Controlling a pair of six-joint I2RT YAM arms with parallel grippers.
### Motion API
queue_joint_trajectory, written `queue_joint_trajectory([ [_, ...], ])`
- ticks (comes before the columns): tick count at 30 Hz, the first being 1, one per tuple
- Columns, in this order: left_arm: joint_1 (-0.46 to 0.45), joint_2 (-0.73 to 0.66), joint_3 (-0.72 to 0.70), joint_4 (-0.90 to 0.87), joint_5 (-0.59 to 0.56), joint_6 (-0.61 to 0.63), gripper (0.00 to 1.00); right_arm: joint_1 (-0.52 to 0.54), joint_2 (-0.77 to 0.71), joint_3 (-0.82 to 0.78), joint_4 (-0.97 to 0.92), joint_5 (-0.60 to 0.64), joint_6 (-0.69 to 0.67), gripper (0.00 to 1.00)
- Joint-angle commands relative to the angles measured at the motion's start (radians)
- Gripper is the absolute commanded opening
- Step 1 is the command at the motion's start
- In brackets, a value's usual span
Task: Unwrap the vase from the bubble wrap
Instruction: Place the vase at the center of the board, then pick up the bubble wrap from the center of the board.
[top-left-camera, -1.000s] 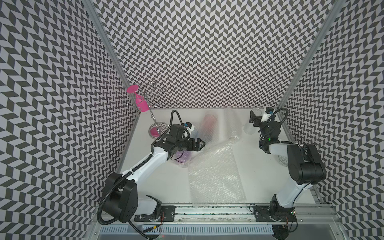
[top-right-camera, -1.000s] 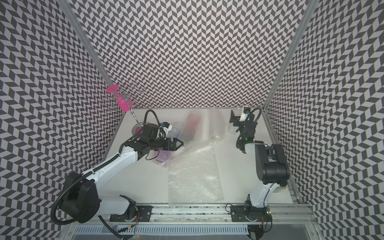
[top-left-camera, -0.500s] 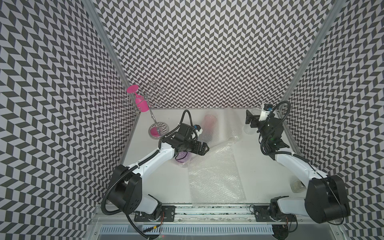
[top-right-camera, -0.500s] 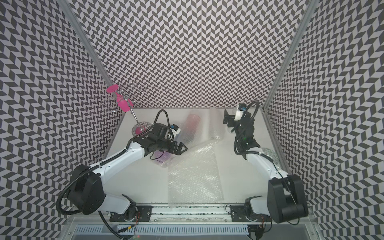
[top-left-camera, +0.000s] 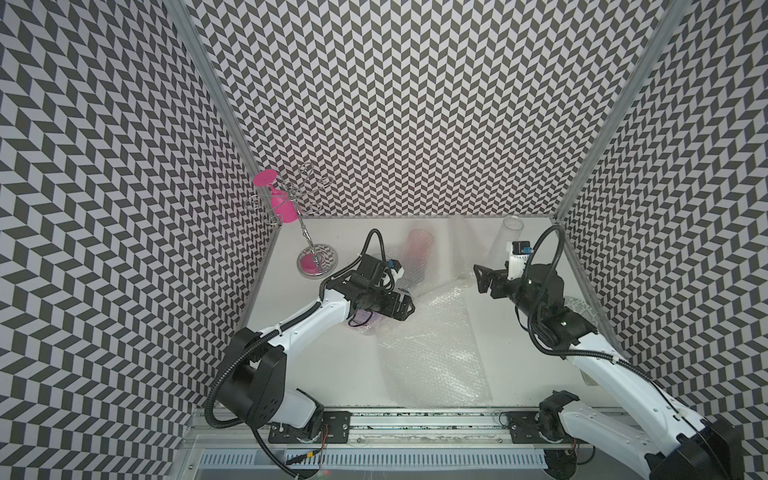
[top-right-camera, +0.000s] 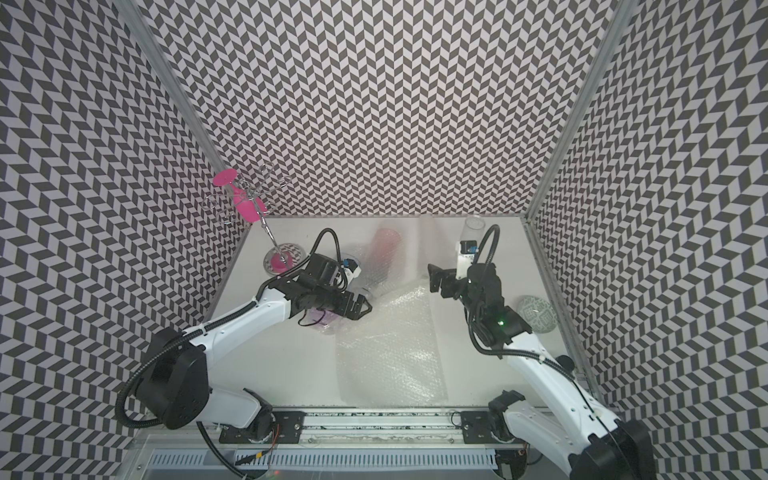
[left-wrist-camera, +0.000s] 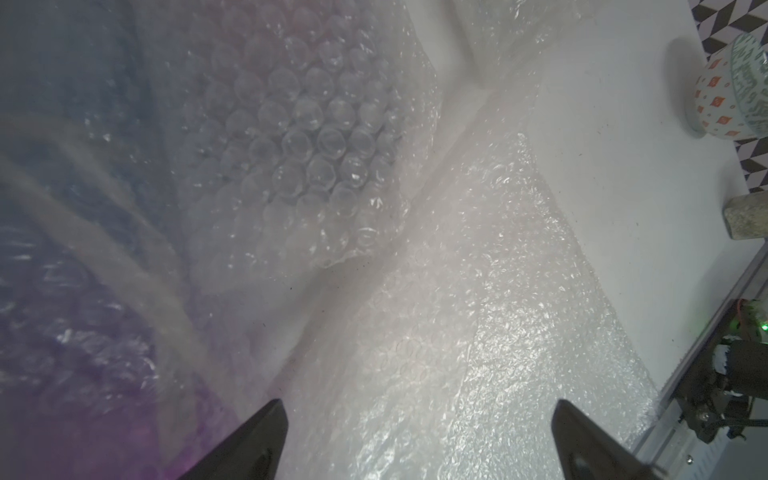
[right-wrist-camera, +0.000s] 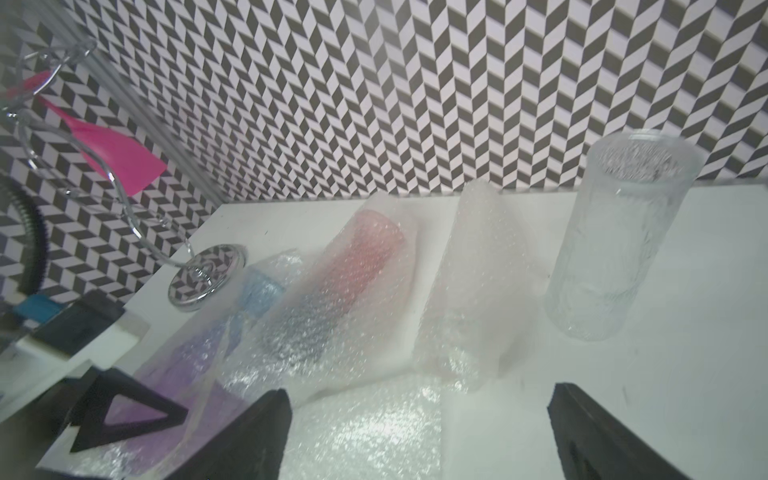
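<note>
Overhead, in both top views the bubble wrap lies flat in front of the clear vase; the right gripper is near that vase, the left gripper well apart from it; left wrist view: jaws spread wide over wrap; only the right wrist view shows a red wrapped vase near the clear vase, jaws apart; a second ago the right gripper sat closer to the clear vase.

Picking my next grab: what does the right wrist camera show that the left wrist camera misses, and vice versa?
Right wrist only: the upright clear ribbed glass vase, a red cylinder rolled in bubble wrap, the chrome wire stand holding a pink glass. Left wrist only: a white pot patterned orange and green. Both: the flat clear bubble wrap sheet and a purple wrapped item. The left gripper and right gripper have open, empty jaws.
</note>
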Motion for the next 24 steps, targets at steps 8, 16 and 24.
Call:
queue_joint_trajectory([
  [8, -0.111, 0.114, 0.083, -0.075, -0.184, 0.068, 0.97, 0.019, -0.013, -0.048, -0.032, -0.096, 0.015, 0.99],
  [16, -0.194, 0.29, 0.175, -0.074, -0.326, 0.084, 0.97, 0.02, -0.049, -0.089, -0.007, -0.119, 0.015, 0.99],
  [24, -0.254, 0.386, 0.255, -0.07, -0.47, 0.063, 0.63, 0.021, -0.107, -0.109, -0.033, -0.113, -0.011, 0.99],
])
